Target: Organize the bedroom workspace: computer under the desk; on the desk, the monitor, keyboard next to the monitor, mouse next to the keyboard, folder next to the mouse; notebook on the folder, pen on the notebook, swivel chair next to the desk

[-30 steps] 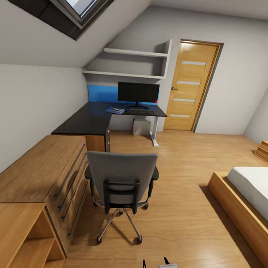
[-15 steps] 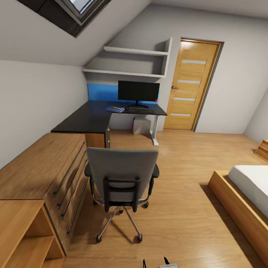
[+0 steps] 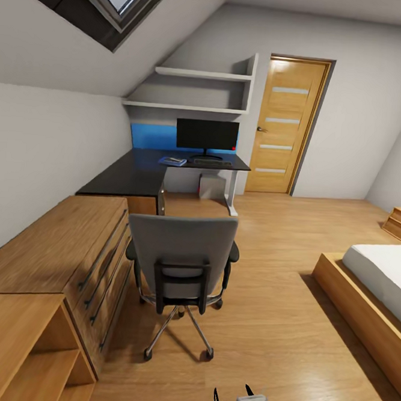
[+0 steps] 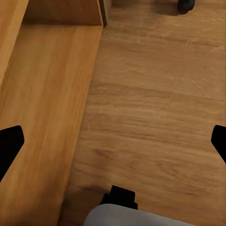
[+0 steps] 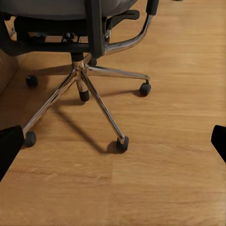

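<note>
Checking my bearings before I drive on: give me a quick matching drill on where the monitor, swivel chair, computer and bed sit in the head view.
Things:
1. black flat-screen monitor
2. grey upholstered swivel chair
3. pale grey computer box
4. white-topped wooden bed

Places:
A. on the floor under the glossy black desk
B. at the right edge
C. on the desk
D. on the wood floor beside the light-wood cabinet

Pairs: 1-C, 2-D, 3-A, 4-B

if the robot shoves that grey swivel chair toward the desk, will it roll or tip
The swivel chair likely rolls easily: its chrome star base rides on small casters over smooth wood floor. A push high on the tall backrest might tilt or spin it, so pushing low seems safer.
</note>
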You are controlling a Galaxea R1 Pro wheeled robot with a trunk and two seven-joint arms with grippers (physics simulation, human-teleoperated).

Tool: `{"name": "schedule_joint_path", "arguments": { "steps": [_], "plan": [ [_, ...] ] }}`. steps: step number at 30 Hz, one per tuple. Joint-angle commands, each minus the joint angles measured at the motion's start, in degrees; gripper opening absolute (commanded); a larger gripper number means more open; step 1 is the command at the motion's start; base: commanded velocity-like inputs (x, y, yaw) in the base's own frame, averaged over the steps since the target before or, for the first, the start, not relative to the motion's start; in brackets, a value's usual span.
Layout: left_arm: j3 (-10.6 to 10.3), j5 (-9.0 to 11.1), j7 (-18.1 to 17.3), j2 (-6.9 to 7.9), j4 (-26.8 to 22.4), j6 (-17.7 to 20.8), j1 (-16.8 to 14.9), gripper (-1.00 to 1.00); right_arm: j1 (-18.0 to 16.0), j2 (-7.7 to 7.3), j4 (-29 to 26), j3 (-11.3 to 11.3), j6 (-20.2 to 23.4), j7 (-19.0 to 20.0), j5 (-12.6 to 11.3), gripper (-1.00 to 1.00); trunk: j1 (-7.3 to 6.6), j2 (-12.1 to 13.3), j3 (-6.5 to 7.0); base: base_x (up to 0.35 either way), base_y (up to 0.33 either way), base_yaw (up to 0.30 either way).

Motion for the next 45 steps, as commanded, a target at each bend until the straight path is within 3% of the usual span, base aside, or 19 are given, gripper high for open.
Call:
{"name": "schedule_joint_path", "arguments": {
  "steps": [1,35,36,41,45],
  "plan": [
    [-0.16,0.28,0.15,0.0,0.02,-0.18,-0.03,1.0,-0.03,0.02,0.02,0.5,-0.06,-0.6,0.06,1.0,0.22,-0.44,-0.24,0.0,0.0,0.0],
    [-0.16,0.4,0.15,0.06,-1.0,-0.19,-0.03,1.0,-0.02,0.02,0.02,0.5,-0.16,-0.52,0.18,1.0,7.69,-14.08,-6.34,0.0,0.0,0.0],
    [-0.16,0.43,0.33,-0.37,-10.22,0.42,-0.03,1.0,-0.01,0.18,-0.43,0.64,-0.26,-0.61,0.35,1.0,7.91,-14.48,-6.52,0.0,0.0,0.0],
    [-0.21,0.3,0.31,-1.63,-18.12,3.8,-0.03,1.0,-0.09,0.25,-3.13,0.53,0.3,-1.53,0.15,1.0,9.01,-16.48,-7.42,0.0,0.0,0.0],
    [-0.24,0.16,2.05,-3.16,-25.41,16.68,-2.55,1.0,-1.01,0.03,-9.66,0.29,8.87,-5.58,0.04,1.0,9.89,-18.09,-8.14,0.0,0.0,0.0]
  ]
}}
